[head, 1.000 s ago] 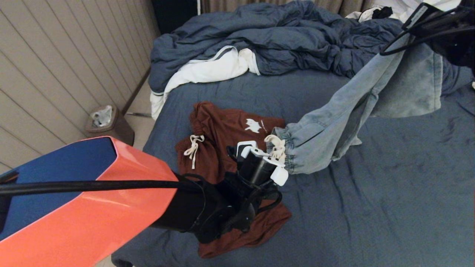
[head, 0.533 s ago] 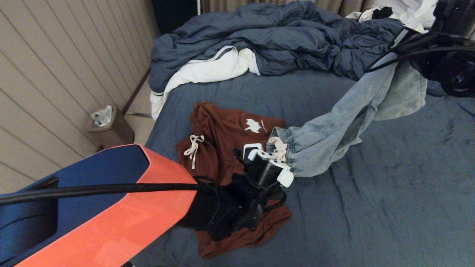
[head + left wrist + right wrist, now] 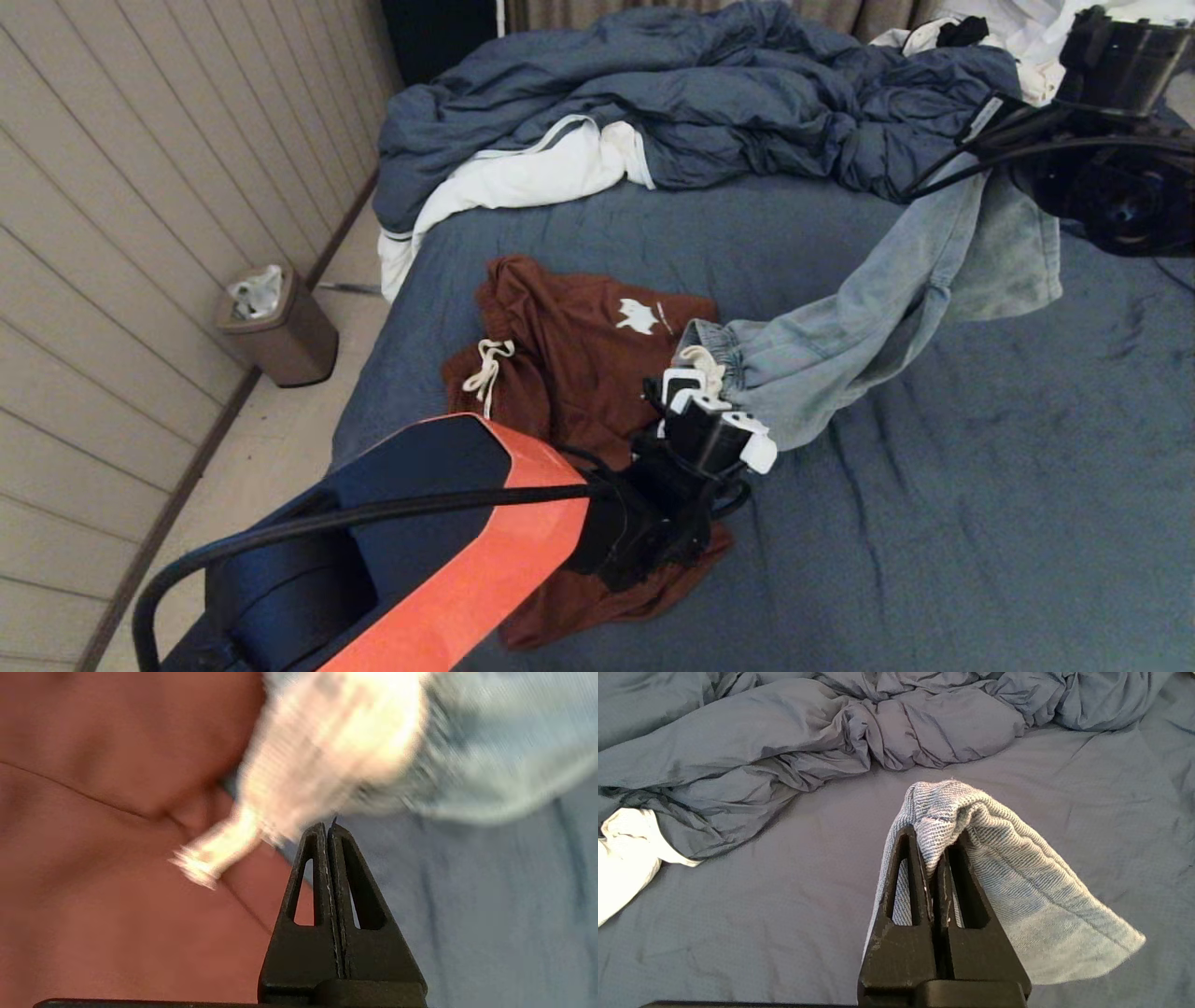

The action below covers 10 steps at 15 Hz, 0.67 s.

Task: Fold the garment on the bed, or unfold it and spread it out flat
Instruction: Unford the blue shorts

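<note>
Right hand [image 3: 931,858] pinches one end of the jeans [image 3: 840,336], holding it above the bed [image 3: 980,485]. Left hand [image 3: 328,828], fingers pressed together, is empty by the jeans' waistband beside the white drawstring [image 3: 299,779], over the brown shorts [image 3: 560,345].

Pale denim trousers [image 3: 878,317] hang stretched above the bed [image 3: 934,523] (slate-blue sheet).

In the left wrist view the white drawstring [image 3: 299,779] is blurred. The left arm [image 3: 448,551] hides part of the maroon garment [image 3: 569,345].
</note>
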### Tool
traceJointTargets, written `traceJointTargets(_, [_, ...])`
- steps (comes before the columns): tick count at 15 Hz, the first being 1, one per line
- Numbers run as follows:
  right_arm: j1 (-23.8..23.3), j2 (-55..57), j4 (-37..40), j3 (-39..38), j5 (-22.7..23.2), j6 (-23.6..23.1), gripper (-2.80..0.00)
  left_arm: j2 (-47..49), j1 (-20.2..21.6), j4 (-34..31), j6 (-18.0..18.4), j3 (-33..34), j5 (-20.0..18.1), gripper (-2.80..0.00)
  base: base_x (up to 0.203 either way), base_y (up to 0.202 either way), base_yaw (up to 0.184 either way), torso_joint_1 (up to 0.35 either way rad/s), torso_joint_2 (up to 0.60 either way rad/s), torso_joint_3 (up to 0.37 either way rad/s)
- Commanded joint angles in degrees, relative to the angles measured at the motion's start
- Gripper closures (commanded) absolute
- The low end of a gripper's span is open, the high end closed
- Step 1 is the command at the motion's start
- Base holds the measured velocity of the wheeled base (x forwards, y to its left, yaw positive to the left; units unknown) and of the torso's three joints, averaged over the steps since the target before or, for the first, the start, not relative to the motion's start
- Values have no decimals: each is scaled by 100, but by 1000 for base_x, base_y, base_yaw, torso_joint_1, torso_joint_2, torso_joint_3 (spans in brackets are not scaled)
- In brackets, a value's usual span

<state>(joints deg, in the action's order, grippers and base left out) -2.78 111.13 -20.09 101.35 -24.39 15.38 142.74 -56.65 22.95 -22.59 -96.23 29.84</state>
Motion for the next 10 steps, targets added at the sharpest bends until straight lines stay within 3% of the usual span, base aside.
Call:
traceJointTargets(1, [-3, 5, -12, -9, -13, 9, 0, 192, -56, 8, 24, -55, 22, 0, 0, 0, 0, 0, 0, 0])
traceJointTargets(5, [25, 32, -12, -29, -13, 9, 0, 170, -314, 43, 32, 22, 17, 0, 0, 0, 0, 0, 0, 0])
traceJointTargets(10, [126, 58, -30, -140, -13, -42, 0, 538, -361, -5, 71, -604, 35, 0, 0, 0, 0, 0, 0, 0])
